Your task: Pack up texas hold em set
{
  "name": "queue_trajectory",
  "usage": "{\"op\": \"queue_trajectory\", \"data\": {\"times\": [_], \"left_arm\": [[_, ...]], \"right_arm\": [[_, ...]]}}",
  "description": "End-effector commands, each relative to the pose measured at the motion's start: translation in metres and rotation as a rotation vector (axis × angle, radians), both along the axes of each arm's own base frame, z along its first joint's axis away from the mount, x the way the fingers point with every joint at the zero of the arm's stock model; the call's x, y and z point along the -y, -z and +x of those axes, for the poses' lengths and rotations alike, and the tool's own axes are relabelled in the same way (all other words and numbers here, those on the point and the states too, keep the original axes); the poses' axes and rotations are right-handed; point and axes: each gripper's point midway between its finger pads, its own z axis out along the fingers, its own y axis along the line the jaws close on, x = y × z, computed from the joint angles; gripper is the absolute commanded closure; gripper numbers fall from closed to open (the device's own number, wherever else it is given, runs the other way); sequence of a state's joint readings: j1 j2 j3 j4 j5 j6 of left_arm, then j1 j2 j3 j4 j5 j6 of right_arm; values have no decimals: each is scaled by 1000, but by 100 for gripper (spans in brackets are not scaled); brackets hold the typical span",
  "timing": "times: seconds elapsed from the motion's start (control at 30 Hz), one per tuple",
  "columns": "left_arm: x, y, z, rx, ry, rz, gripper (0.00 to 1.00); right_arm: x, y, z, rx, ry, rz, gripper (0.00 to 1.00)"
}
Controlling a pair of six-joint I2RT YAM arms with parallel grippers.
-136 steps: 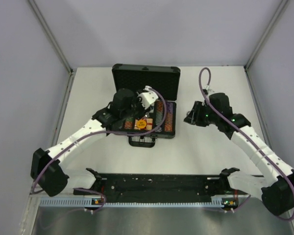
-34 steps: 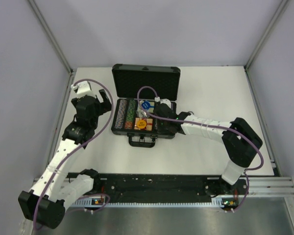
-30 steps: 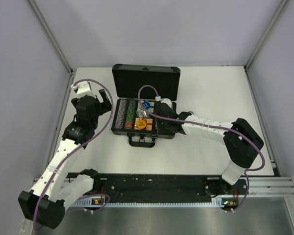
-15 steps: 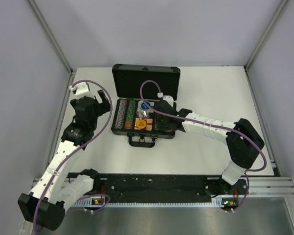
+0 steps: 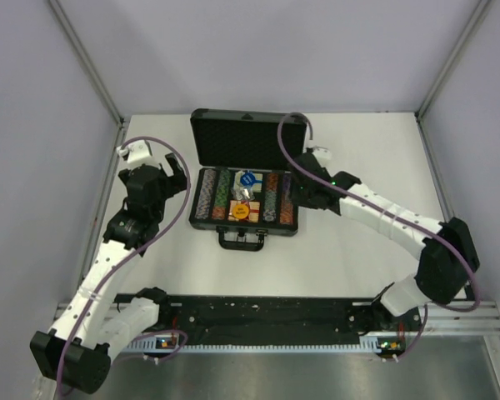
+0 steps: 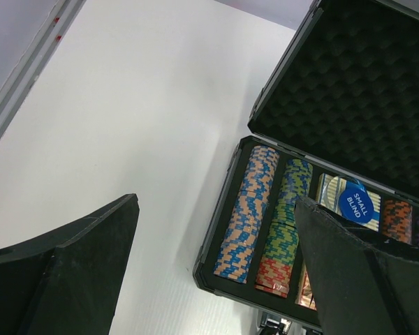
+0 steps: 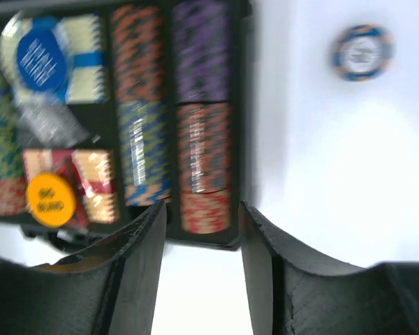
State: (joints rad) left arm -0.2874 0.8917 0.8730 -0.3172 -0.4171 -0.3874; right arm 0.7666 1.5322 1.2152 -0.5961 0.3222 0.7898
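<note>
**Case open at counter centre, one chip outside it**

The black case (image 5: 248, 227) lies open in the middle of the white counter (image 5: 358, 267). Its foam-lined lid (image 5: 248, 137) stands upright along the 12 o'clock edge, and its handle (image 5: 242, 242) is on the 6 o'clock side. Rows of multicoloured chips (image 5: 212, 196) fill the slots at the 9 o'clock and 3 o'clock ends of the tray.

In the middle compartment a blue "SMALL BLIND" button (image 6: 355, 202) sits toward 12 o'clock. An orange "BIG BLIND" button (image 7: 51, 199) sits toward 6 o'clock on something red and white. A shiny item lies between them, too blurred to identify.

The right wrist view shows a loose chip (image 7: 362, 52), blue and orange, flat on the counter. It is apart from the case, off its 3 o'clock wall. In the top view the right arm covers that spot.

The left gripper (image 6: 216, 202) hangs at 9 o'clock of the case, above bare counter. Its jaws are spread wide and hold nothing.

The right gripper (image 7: 202, 209) is at 3 o'clock of the case, near the 6 o'clock corner. Its jaws are parted by a narrow gap, with nothing between them.
</note>
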Motion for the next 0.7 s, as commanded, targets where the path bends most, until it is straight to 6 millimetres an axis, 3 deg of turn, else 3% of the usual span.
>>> {"op": "queue_trajectory", "data": {"times": [0.0,0.17,0.23,0.43,0.67], "left_arm": [[-4,-13,-2,53,-18,-25,1],[2,-10,-3,53,9,-53,1],[4,-9,-4,49,16,-65,1],[9,-6,-8,61,32,-108,1],[12,5,-8,17,44,-103,1]], "right_arm": [[72,-14,4,34,240,-11,51],[129,11,10,-22,399,-46,39],[143,21,17,-47,428,-71,35],[148,54,54,-124,415,-142,29],[133,71,88,-152,386,-162,29]]}}
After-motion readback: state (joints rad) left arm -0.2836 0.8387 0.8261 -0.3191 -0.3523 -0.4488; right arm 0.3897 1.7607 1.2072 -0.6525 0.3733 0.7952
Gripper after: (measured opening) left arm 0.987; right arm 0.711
